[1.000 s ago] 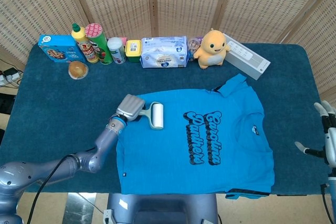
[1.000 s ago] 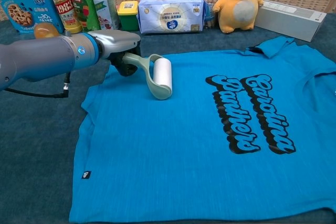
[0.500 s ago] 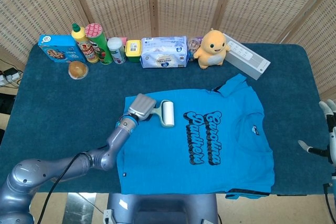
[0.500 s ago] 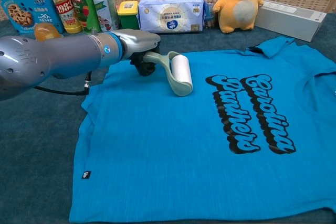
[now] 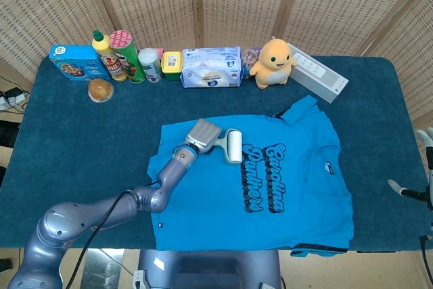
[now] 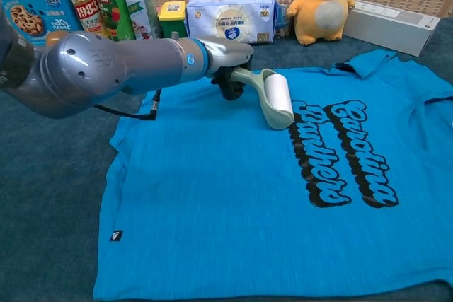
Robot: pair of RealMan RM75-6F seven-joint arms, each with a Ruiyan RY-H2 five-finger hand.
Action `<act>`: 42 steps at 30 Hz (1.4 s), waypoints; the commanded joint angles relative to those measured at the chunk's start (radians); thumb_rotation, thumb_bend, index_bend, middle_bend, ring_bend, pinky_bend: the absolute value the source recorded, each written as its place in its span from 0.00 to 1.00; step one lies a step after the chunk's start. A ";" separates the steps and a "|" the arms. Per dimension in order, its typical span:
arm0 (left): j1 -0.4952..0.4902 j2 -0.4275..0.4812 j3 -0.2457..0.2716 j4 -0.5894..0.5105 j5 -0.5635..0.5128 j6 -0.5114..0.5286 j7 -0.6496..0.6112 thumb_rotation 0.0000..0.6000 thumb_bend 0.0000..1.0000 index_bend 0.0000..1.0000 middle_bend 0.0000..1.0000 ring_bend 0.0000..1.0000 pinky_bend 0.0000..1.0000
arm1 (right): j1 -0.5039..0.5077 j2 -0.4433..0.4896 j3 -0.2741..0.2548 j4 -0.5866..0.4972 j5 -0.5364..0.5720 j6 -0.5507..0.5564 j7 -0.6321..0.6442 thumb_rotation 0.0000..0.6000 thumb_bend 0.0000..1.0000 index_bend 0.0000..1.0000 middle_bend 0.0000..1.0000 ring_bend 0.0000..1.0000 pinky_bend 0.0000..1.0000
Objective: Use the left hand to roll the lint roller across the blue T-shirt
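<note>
The blue T-shirt [image 5: 270, 187] [image 6: 233, 196] lies flat on the table with dark lettering across its chest. My left hand [image 5: 201, 133] [image 6: 225, 61] grips the pale green handle of the lint roller [image 5: 233, 147] [image 6: 276, 100]. The white roll rests on the shirt at the left edge of the lettering. My right hand [image 5: 423, 181] shows only at the far right edge of the head view, off the table, fingers spread and holding nothing.
Along the table's back edge stand a cookie box [image 5: 73, 61], bottles and cans [image 5: 122, 55], a tissue pack [image 5: 211, 67], a yellow plush toy [image 5: 273, 62] and a long white box [image 5: 318, 72]. A bun [image 5: 100, 90] lies near the left.
My left hand has pushed the roller to the right across the shirt, from its hem side to the start of the lettering. The right hand has drifted slightly further right.
</note>
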 commanded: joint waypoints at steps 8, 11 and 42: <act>-0.094 -0.068 -0.015 0.106 -0.042 -0.068 0.003 1.00 0.89 0.94 0.89 0.79 0.96 | -0.002 0.003 0.003 0.004 0.003 0.001 0.009 1.00 0.00 0.06 0.00 0.00 0.00; -0.116 -0.082 -0.009 0.133 -0.068 -0.085 0.018 1.00 0.89 0.94 0.89 0.79 0.96 | -0.002 0.003 0.003 0.004 0.002 0.001 0.010 1.00 0.00 0.06 0.00 0.00 0.00; -0.098 0.194 0.240 -0.230 -0.445 0.077 0.250 1.00 0.88 0.94 0.89 0.79 0.96 | -0.003 -0.001 -0.004 -0.011 -0.011 0.011 -0.016 1.00 0.00 0.06 0.00 0.00 0.00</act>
